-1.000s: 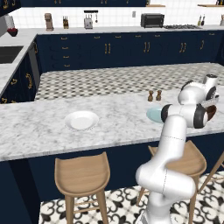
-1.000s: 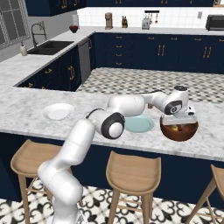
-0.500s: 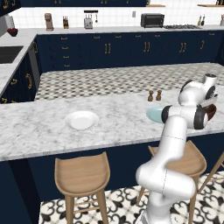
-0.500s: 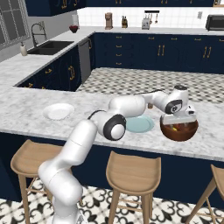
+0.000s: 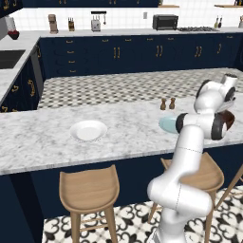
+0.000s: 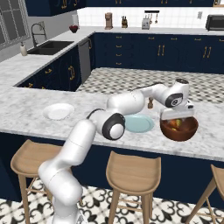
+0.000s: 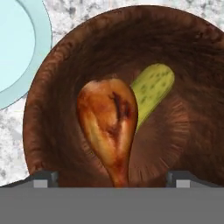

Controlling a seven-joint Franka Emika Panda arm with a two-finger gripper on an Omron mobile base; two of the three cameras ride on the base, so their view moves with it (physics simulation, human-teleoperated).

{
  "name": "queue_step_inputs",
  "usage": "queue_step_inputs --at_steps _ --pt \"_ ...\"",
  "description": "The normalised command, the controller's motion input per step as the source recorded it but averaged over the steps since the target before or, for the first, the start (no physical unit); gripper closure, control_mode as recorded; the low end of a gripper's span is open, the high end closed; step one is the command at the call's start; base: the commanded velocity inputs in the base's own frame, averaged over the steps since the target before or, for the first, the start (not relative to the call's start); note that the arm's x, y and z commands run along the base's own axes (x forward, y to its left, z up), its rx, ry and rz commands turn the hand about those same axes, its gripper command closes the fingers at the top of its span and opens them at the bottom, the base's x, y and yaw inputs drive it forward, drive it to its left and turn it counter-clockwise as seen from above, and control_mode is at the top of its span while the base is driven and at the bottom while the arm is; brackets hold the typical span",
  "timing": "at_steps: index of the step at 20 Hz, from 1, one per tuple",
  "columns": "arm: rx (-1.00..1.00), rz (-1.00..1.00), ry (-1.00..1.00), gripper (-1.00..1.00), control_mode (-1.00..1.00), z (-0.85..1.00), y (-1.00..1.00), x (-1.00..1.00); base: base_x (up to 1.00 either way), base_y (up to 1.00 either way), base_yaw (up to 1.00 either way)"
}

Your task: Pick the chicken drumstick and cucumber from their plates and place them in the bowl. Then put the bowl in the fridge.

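brown wood is what i see from the hand: the bowl (image 7: pixel 131 96) with the drumstick (image 7: pixel 109 122) and the cucumber (image 7: pixel 152 92) lying inside it. the drumstick has its fat end up in the hand view and its thin bone end down near my claw tips. the cucumber lies just beside the drumstick, partly tucked under it, and the two touch.

my claw (image 6: pixel 177 115) hangs right over the bowl (image 6: pixel 179 128). it is let go, with its two tips spread wide apart, one on each side of the bowl's inside, and nothing is held between them. in the left base view i see the bowl (image 5: pixel 228 118) peeking out behind my arm.

the blue plate (image 6: pixel 139 123) sits just beside the bowl, on the side toward the sink (image 6: pixel 50 46). it also shows at the edge of the hand view (image 7: pixel 19 48). the white plate (image 6: pixel 58 111) is well apart from the bowl, further along the grey marble counter (image 6: pixel 26 118) the same way. two small brown shakers (image 5: pixel 167 103) stand near the bowl, behind the blue plate (image 5: pixel 167 124). wooden stools (image 6: pixel 132 173) stand under the counter, below the bowl.
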Motion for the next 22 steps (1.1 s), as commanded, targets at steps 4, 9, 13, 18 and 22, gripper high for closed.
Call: queue_step_inputs --at_steps 4,9,13,18,22 --pt "0.00 0.07 0.00 -1.00 -1.00 0.03 0.55 -0.12 0.00 0.00 0.00" --pt "0.00 0.03 0.00 -1.00 -1.00 0.00 0.44 0.00 0.00 0.00 0.00" --pt "0.00 0.01 0.00 -1.00 -1.00 0.00 0.25 0.00 0.00 0.00 0.00" --pt "-0.06 0.00 0.00 -1.00 -1.00 -0.16 0.01 0.00 0.00 0.00 0.00" --pt "-0.09 0.01 0.00 -1.00 -1.00 -0.08 -0.48 -0.31 0.00 0.00 0.00"
